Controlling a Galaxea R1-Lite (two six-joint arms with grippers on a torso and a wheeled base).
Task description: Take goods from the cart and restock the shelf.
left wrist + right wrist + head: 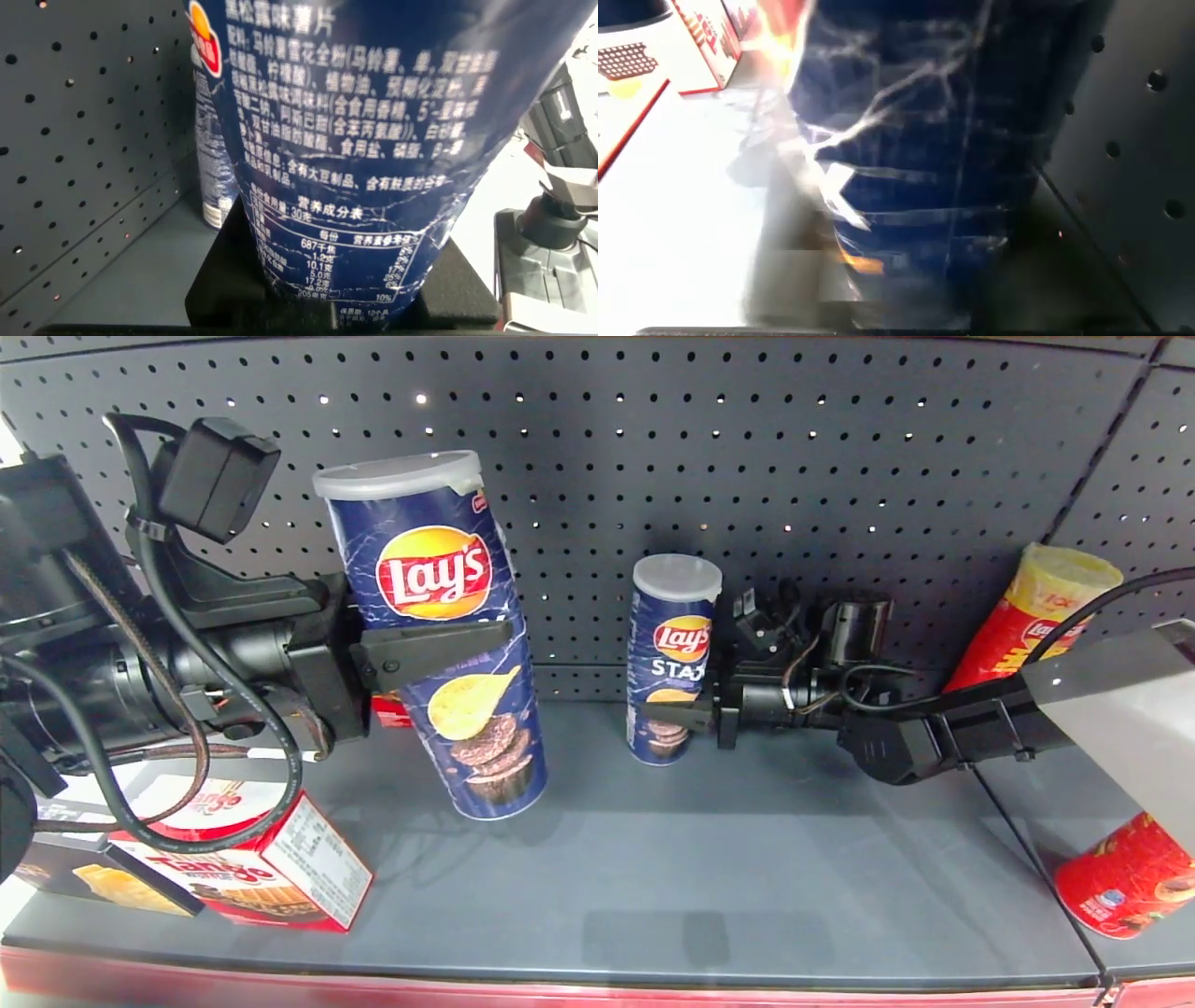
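Gripping tilted blue chip can [434, 569] at 9 o'clock over shelf [747, 859], left gripper [434, 651] jaws clamped mid-can. Second blue can [674, 635] upright at its 3 o'clock near pegboard [747, 448], right gripper [680, 714] jaws closing on it.

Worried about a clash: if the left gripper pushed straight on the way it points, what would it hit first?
Probably the far can, which the right gripper is closing on; the held can in the left gripper would touch it first. Depth is unclear.
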